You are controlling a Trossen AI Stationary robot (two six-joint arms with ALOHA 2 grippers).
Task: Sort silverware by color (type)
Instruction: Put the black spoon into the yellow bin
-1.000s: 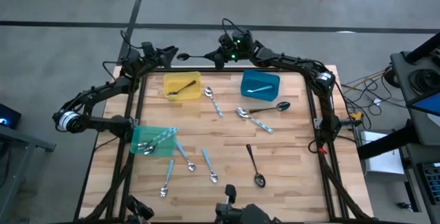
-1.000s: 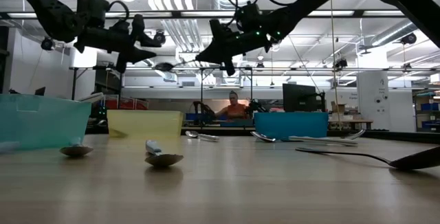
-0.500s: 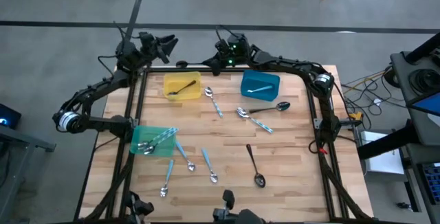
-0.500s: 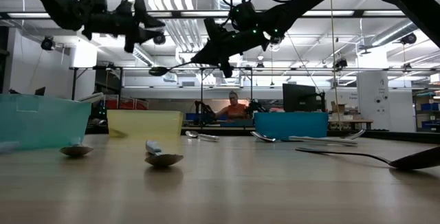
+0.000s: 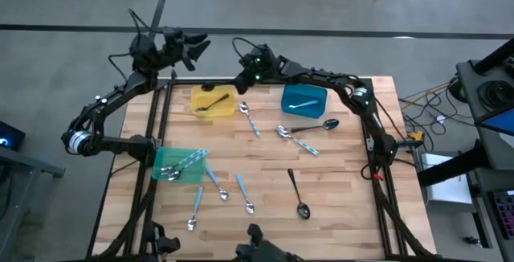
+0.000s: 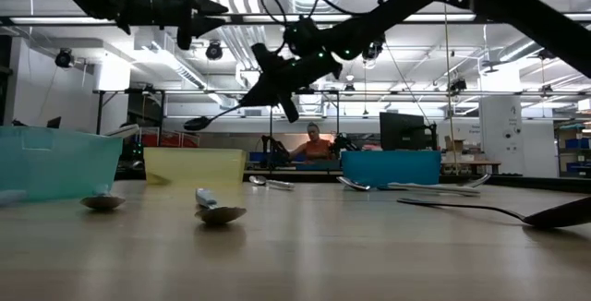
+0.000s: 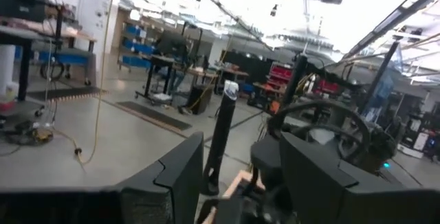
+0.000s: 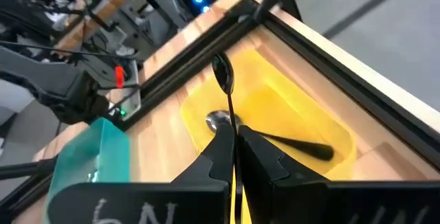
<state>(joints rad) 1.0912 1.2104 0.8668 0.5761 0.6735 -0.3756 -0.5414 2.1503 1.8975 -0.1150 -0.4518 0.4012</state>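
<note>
On the left, the left end effector [image 5: 195, 47] was raised beyond the far edge of the counter [image 5: 337, 182], with its fingers spread and nothing between them. It pointed out into the room and was, in my judgement, not part of the coming move.

Next to it, the yellow bin [image 5: 213, 101] stood at the far left part of the counter and already had one dark spoon [image 5: 210, 104] in it.

The right end effector [image 5: 241, 82] was just above the right far edge of this bin. Its fingers were closed on the handle of a black spoon [image 8: 225, 86]. The long axis of this spoon ran straight forward from the fingers, with the bowl in front, and in the low view it sloped down toward the bin. In the right wrist view the bowl hung over the inside of the yellow bin [image 8: 275, 114], above the dark spoon [image 8: 275, 136] lying there. So the bin lay directly below and a little ahead of the end effector, and I think a release would drop the spoon inside.

Farther right, the blue bin [image 5: 303, 99] held one light blue utensil [image 5: 303, 103]. Other silverware lay scattered on the counter, and the green bin [image 5: 178, 165] at the left edge held several pieces.
</note>
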